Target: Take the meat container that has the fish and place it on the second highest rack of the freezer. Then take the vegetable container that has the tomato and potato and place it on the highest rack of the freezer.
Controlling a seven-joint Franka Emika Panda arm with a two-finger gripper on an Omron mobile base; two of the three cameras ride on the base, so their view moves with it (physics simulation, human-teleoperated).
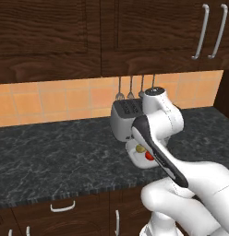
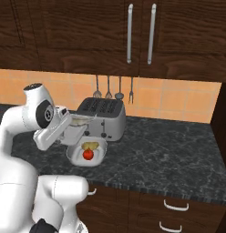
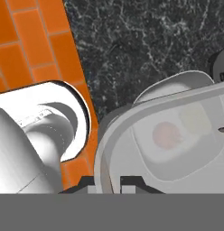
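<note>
The jaws pinch the rim of a translucent container (image 3: pixel 177 131) — held above the white container (image 2: pixel 87 152) on the table (image 2: pixel 169 154).

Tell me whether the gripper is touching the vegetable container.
Not touching. In the hand view the gripper is shut on the rim of another container, its two dark tips on either side of the wall, the tomato and potato showing through it.

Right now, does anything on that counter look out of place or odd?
Nothing is spilled or broken. One oddity: a pale container hangs off the counter, pinched by its rim in the shut gripper, just above the tub with tomato and potato, before the toaster.
</note>
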